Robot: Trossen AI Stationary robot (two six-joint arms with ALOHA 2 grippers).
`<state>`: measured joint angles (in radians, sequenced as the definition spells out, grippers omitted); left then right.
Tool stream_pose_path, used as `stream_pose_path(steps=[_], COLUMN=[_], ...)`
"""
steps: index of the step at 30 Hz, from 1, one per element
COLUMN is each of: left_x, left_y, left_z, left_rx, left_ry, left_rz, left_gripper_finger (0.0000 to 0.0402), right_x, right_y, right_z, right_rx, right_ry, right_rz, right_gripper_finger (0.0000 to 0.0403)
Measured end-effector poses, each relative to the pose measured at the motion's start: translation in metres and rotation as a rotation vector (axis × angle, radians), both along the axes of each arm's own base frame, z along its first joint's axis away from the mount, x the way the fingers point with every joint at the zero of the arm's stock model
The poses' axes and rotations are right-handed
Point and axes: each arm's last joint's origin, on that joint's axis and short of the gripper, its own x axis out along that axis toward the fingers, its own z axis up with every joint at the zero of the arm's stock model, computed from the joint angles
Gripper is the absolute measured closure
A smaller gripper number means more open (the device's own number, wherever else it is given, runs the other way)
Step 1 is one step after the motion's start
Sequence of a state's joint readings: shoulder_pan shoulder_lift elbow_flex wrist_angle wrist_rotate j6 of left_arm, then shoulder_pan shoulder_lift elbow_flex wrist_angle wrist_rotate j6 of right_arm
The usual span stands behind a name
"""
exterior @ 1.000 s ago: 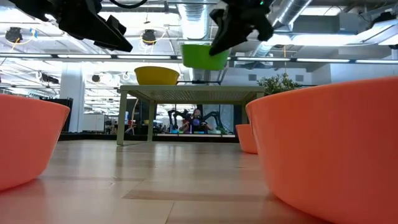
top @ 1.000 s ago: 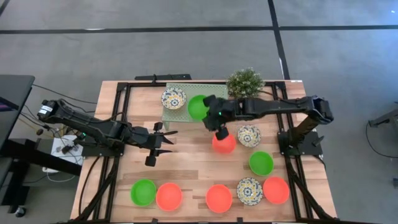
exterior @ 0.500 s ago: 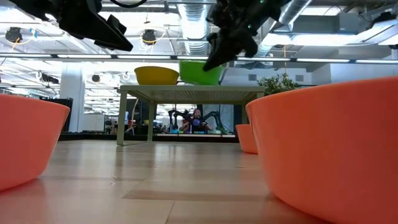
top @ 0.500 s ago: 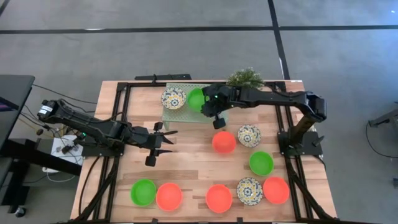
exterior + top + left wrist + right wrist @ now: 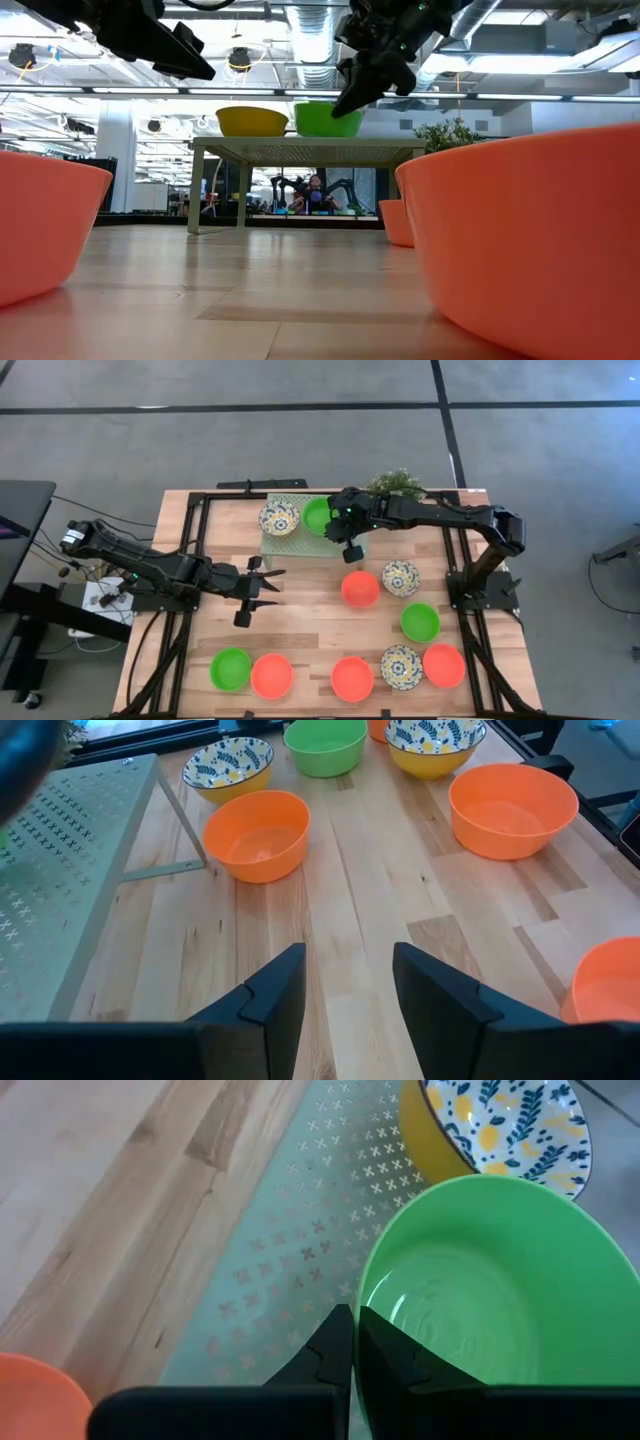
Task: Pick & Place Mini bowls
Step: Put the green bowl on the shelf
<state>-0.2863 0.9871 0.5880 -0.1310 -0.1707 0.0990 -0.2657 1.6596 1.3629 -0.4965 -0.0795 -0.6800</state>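
Note:
A bright green mini bowl (image 5: 317, 516) stands upright on the pale green perforated stand (image 5: 290, 545) at the table's far middle. Beside it on the stand is a white patterned bowl with a yellow outside (image 5: 279, 518). In the low view the green bowl (image 5: 328, 119) and the patterned bowl (image 5: 252, 121) both rest on the stand's top (image 5: 300, 143). My right gripper (image 5: 345, 532) is shut on the green bowl. My left gripper (image 5: 265, 582) is open and empty, above bare table to the left of the middle. My right gripper pinches the green bowl's rim (image 5: 363, 1292) on the bowl's right side, one finger (image 5: 330, 1348) outside the wall and the other inside. The fingers come slanting down from the table's right. The bowl sits upright with its base on the stand's top.
A small potted plant (image 5: 395, 485) stands just right of the stand. A red-orange bowl (image 5: 360, 589), a patterned bowl (image 5: 401, 577) and a green bowl (image 5: 420, 622) sit at right of middle. Several more bowls line the near edge (image 5: 352, 678). Black frame rails (image 5: 195, 540) run along both sides.
My right gripper has carried the green bowl toward the table's far edge and down. The bowl, which hung clear above the stand, now rests on the stand's top next to the patterned bowl. The gripper stays shut on its rim.

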Motion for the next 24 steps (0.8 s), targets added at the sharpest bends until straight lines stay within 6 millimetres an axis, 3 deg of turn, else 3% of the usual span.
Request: stream_pose_path(steps=[11, 24], left_x=[0.000, 0.001], left_y=[0.000, 0.000], left_z=[0.001, 0.002], left_rx=[-0.003, -0.005], left_ry=[-0.010, -0.018], left_rz=[0.000, 0.000], left_gripper_finger=[0.0248, 0.0248], right_x=[0.011, 0.012], right_y=[-0.004, -0.004], right_z=[-0.017, -0.018], right_rx=[0.007, 0.028], right_ry=[0.030, 0.020], right_rz=[-0.012, -0.059], right_gripper_finger=[0.0396, 0.0388])
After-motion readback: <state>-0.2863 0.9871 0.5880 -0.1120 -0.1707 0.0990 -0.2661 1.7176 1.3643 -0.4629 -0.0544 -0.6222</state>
